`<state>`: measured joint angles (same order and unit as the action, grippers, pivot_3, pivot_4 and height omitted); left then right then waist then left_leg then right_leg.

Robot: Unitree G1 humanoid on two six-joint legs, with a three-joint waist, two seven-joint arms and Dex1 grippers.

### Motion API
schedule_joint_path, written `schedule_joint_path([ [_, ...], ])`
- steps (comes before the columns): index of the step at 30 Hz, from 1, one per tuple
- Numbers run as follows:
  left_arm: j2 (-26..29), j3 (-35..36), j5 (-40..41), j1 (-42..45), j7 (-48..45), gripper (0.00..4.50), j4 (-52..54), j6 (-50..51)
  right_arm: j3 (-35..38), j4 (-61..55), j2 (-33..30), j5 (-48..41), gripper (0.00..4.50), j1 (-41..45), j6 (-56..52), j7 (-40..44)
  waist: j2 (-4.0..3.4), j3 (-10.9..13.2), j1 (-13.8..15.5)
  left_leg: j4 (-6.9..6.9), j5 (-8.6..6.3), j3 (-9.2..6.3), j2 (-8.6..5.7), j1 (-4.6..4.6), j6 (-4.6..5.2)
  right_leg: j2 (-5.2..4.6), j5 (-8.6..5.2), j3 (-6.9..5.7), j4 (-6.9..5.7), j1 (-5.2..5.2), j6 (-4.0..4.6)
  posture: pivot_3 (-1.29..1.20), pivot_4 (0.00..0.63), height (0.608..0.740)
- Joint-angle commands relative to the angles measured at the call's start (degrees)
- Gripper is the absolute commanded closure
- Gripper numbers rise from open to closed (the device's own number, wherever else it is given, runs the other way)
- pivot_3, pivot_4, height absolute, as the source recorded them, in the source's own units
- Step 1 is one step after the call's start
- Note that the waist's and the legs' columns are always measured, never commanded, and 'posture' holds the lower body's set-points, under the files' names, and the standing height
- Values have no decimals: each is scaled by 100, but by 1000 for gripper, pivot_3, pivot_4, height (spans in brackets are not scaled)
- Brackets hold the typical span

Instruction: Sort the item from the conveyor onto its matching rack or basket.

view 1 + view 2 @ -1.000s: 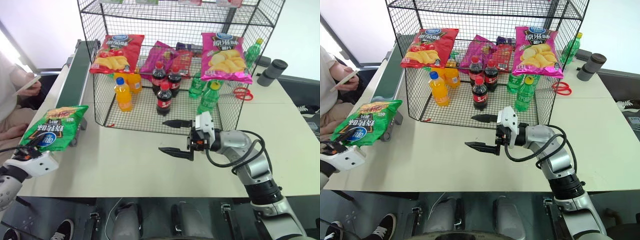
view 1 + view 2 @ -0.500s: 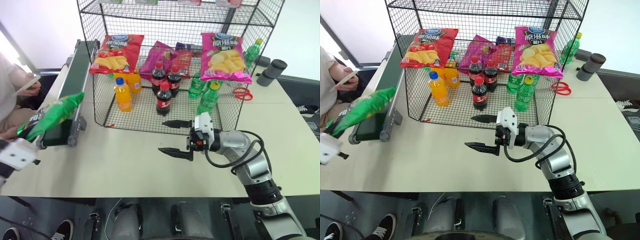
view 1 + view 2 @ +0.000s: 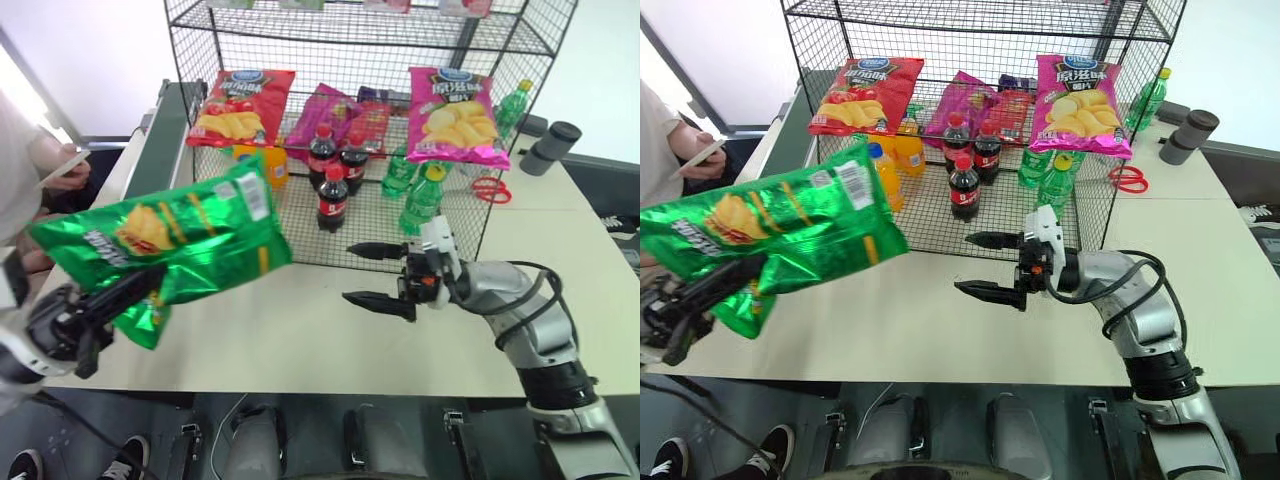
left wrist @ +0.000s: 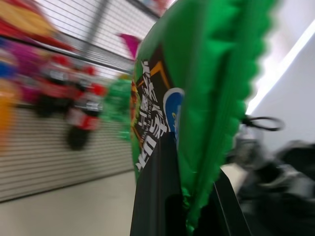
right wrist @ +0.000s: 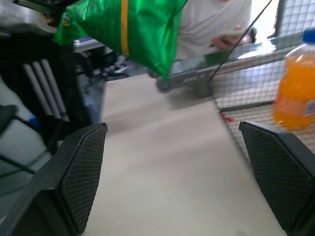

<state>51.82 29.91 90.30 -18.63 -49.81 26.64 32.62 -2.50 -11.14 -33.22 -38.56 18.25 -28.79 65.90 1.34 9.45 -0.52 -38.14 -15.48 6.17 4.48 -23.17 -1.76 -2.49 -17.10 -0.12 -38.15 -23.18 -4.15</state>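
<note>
**A:** ok quick headcount. One green crisps bag (image 3: 175, 240), and it's up in the air at the robot's left, above the near edge of the table (image 3: 300, 330), well short of the black wire rack (image 3: 370, 40). The left gripper (image 3: 125, 290) has its fingers pinched tight on the bag's crimped edge. In the left wrist view you can see the seam clamped between them.

**B:** what's the bag look like?

**A:** glossy, crinkly, bright green, yellow crisps pictured on the front, white barcode patch at one corner, orange stripe down the side. Blue oval logo (image 4: 172, 110) shows in the left wrist view. It's tilted, long side roughly level.

**B:** and in the rack?

**A:** hanging on its front: one red bag (image 3: 238, 105), one pink bag (image 3: 452, 115); a purple-ish pack (image 3: 322, 115) lies inside, behind the colas. Bottles I can count: two orange drinks (image 3: 268, 160), three colas (image 3: 331, 195), at least two green ones (image 3: 420, 198) inside. Some are hidden, so no firm total.

**B:** other hand?

**A:** right gripper (image 3: 378, 275) hangs over the table in front of the rack, fingers spread wide, nothing in them. The conveyor (image 3: 165, 130) runs along the rack's left side, and a person (image 3: 25, 170) is sitting beside it holding a phone.
</note>
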Motion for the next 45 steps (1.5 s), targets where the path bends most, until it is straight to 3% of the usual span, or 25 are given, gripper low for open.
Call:
schedule_joint_path([
  [1,24,-712,144,930,-309,4468,-254,649,511,-347,-375,-877,0,-92,-876,77,-1,0,-16,0,0,-1,0,1,0,1,2,1,0,1,-2,0,150,740],
  [6,-395,-1936,-605,2518,-1096,4468,-1140,1314,1291,-351,-831,-2419,0,-202,-2307,-95,-3,0,-30,3,1,0,-4,2,0,14,6,5,-1,-3,-11,0,150,740],
  [11,-691,-2314,-1089,3274,-1671,4468,-1697,1684,1557,-612,-913,-3050,0,-294,-2831,-353,-2,0,-34,4,0,-7,2,-10,0,24,6,11,2,-16,-12,0,150,740],
  [20,-1165,-2508,-1785,3831,-2163,4468,-2013,1880,1093,-1007,-640,-2876,0,-383,-2784,-626,-2,0,-17,2,0,-14,-1,-18,0,20,6,11,3,-18,-14,0,150,740],
  [29,-1476,-2446,-2289,3828,-2276,4468,-1959,1784,895,-1004,-546,-3325,0,-165,-3255,-916,-1,1,-21,1,1,-16,0,-19,0,19,6,10,3,-18,-14,0,150,740],
  [32,-1598,-2379,-2360,3815,-2203,4500,-1942,1719,728,-1030,-599,-3110,781,-154,-3238,-871,-1,0,-18,2,0,-18,0,-19,1,19,6,10,3,-18,-14,0,150,740],
  [39,-1590,-2124,-2524,3764,-2199,4500,-1987,1585,593,-911,-677,-2698,4210,-225,-2992,-664,-1,1,-19,2,0,-19,0,-20,1,19,6,9,4,-18,-14,0,150,740],
  [45,-1466,-2038,-2912,3737,-2083,4500,-2157,1353,566,-735,-681,-2474,4311,-157,-2848,-591,-1,1,-18,2,0,-19,0,-20,1,19,6,9,4,-18,-14,0,150,740],
])
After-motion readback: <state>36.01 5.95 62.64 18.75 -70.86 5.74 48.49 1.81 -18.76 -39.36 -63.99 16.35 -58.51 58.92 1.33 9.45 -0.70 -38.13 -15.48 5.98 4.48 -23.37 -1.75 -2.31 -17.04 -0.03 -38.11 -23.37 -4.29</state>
